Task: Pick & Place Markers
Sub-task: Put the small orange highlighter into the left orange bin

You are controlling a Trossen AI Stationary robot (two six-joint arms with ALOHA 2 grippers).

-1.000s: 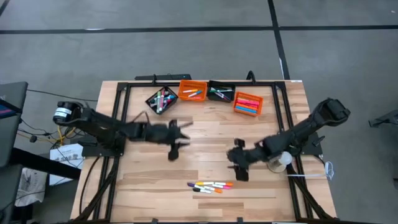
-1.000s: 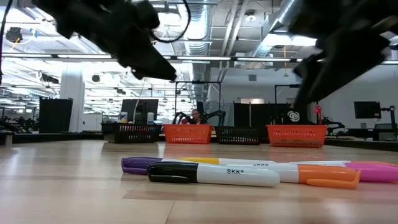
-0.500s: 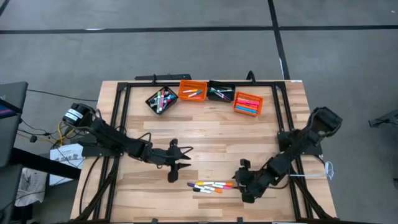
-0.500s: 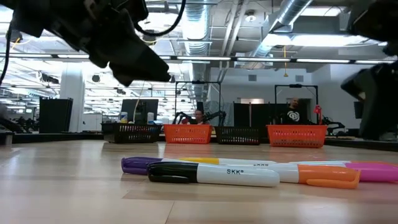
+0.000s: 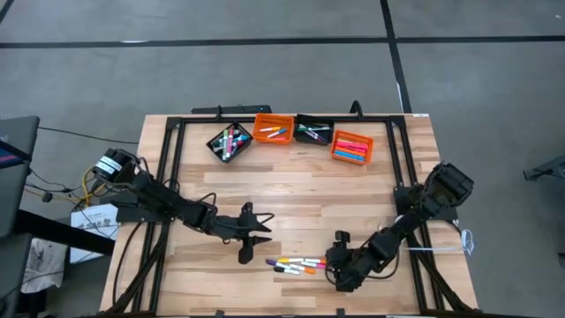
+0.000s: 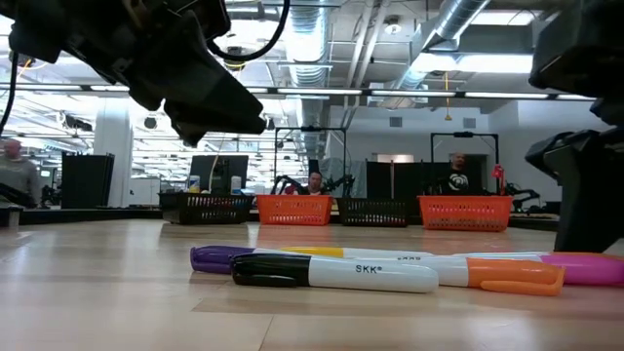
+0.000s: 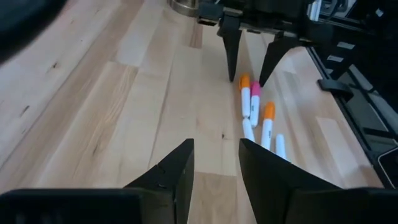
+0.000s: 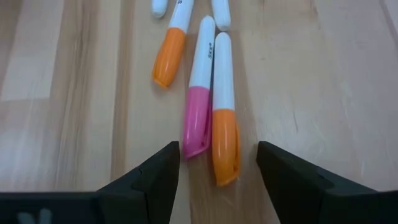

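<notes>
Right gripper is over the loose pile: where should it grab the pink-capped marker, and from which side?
The pink-capped marker lies flat against an orange-capped marker, so the bodies leave no finger gap. The right gripper is open at the cap ends. I'd come straight down on the pink cap, which is bare on its outer side, though the inner finger may nudge the neighbour.

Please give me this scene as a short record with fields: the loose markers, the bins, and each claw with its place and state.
loose markers: small cluster lying on the table's near edge
bins: four in a row at the far edge, markers inside
left claw: open, just left of the cluster, holding nothing
right claw: open, low at the cluster's right end, pink-capped and orange-capped markers between its fingers
</notes>
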